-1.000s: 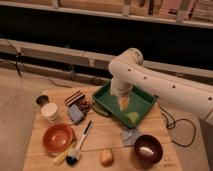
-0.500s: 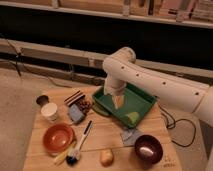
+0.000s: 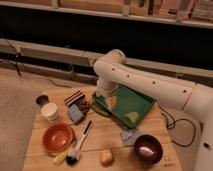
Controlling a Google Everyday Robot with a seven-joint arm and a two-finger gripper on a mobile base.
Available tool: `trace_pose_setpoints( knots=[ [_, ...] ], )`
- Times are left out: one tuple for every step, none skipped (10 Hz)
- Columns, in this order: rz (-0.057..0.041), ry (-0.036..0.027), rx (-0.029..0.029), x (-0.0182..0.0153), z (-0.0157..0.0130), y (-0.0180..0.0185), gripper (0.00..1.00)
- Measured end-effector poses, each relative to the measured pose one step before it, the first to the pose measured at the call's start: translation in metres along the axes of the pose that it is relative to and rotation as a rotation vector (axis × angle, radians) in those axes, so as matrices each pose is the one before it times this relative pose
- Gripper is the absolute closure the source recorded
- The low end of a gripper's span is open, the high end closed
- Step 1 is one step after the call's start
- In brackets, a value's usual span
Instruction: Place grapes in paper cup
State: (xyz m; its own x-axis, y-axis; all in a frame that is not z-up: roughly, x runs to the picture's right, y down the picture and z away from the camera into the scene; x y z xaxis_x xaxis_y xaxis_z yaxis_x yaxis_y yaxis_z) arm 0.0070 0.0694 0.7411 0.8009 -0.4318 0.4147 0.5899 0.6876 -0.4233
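Observation:
The grapes [image 3: 84,106] are a small dark reddish cluster lying on the wooden table just left of the green tray. Further left stands the white paper cup [image 3: 50,111], upright and apart from the grapes. My white arm reaches in from the right and bends downward. Its gripper [image 3: 104,97] hangs over the tray's left edge, a little right of and above the grapes. Nothing can be seen held in it.
A green tray [image 3: 142,102] holds a yellowish item [image 3: 132,118]. Near the grapes lie a striped bar [image 3: 74,97], a blue-grey block [image 3: 76,114] and a dark grey cup [image 3: 42,100]. In front are an orange bowl [image 3: 57,138], a brush [image 3: 80,144], a yellow fruit [image 3: 106,157], a cloth [image 3: 130,135] and a dark bowl [image 3: 148,148].
The arm has swung left, carrying the gripper from over the middle of the tray to the tray's left edge, closer to the grapes. The objects on the table have not moved.

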Motion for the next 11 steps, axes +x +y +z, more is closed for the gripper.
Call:
trace_pose_setpoints(
  knots=[
    [-0.00390, 0.00205, 0.00166, -0.00527, 0.00391, -0.00672, 0.35],
    [-0.00849, 0.00068, 0.00031, -0.00755, 0.00403, -0.00945, 0.35],
    [-0.00373, -0.00479, -0.00021, -0.01205, 0.00489, -0.01127, 0.35],
    [-0.00604, -0.00792, -0.00010, -0.01428, 0.00511, -0.01235, 0.35],
    [-0.00177, -0.00302, -0.00195, -0.00340, 0.00203, -0.00306, 0.35],
    [-0.00495, 0.00040, -0.00540, -0.00199, 0.00738, -0.00345, 0.35],
    [-0.00359, -0.00227, -0.00506, -0.00051, 0.00657, 0.00070, 0.35],
    [-0.00033, -0.00045, 0.00012, 0.00159, 0.00336, -0.00106, 0.35],
    [-0.00877, -0.00225, -0.00061, -0.00563, 0.00191, -0.00257, 0.35],
    [-0.00262, -0.00222, 0.00002, -0.00976, 0.00187, -0.00484, 0.35],
    [-0.00745, -0.00566, -0.00389, -0.01169, 0.00433, -0.00801, 0.35]
  ],
)
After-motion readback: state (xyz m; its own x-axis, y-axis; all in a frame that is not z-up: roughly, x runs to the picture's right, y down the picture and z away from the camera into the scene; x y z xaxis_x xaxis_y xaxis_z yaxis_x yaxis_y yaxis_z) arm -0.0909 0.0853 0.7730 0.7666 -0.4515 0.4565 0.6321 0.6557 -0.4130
